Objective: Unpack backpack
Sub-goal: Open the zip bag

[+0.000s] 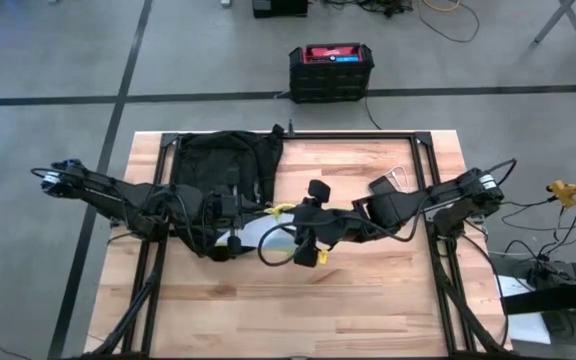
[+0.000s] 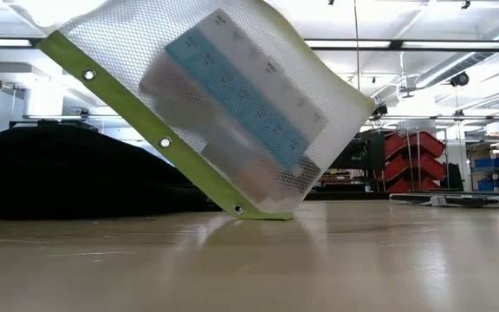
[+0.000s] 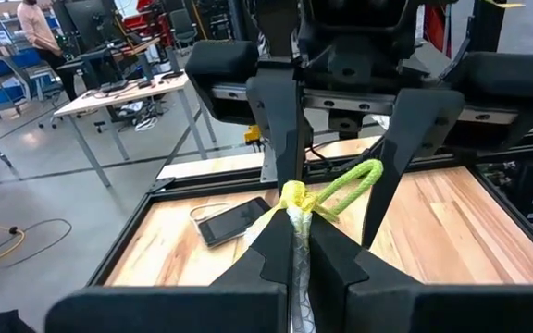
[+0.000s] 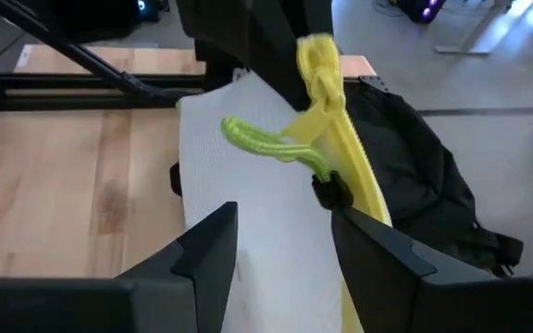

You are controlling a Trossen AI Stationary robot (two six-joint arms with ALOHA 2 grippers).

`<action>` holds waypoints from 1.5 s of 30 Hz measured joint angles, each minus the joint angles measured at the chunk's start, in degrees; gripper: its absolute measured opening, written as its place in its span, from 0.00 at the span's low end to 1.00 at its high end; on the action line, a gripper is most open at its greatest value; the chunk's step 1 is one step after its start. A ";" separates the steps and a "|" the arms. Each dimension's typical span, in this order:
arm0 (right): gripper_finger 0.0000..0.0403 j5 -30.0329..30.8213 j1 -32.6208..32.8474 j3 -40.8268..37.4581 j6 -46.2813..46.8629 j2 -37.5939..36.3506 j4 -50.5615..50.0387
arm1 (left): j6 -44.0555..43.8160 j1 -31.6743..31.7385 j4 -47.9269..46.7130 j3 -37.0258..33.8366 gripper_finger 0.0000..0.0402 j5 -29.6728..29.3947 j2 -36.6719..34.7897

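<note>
On the far left part of the bench lies the backpack, slumped and low; it looks soft and floppy, likely to sag when lifted, so a strap or the rim of its opening seems the best place to take hold. Just in front of it, a white mesh pouch with a lime-green edge is tilted, one corner touching the wood; it seems light and limp, with a blue box inside that may shift, so the stiff green edge or its yellow-green zip cord would give the surest grip. The left hand is clenched on the pouch's top edge beside the cord, fingers pressed together; the right hand has its fingers parted, with the pouch and cord between them, not visibly clamped. A phone lies flat beyond, well apart.
</note>
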 joint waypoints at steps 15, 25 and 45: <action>0.39 3.35 -0.02 0.01 -8.02 -0.02 3.44 | -2.52 -0.01 -0.63 0.00 0.00 -7.11 -0.09; 0.30 8.25 -1.16 -0.01 -4.30 3.81 4.66 | -4.14 0.00 1.08 0.00 0.00 -7.23 -0.09; 0.00 5.95 -1.90 -0.01 -0.36 4.61 5.06 | -5.04 -0.02 1.94 0.00 0.00 -7.08 -0.16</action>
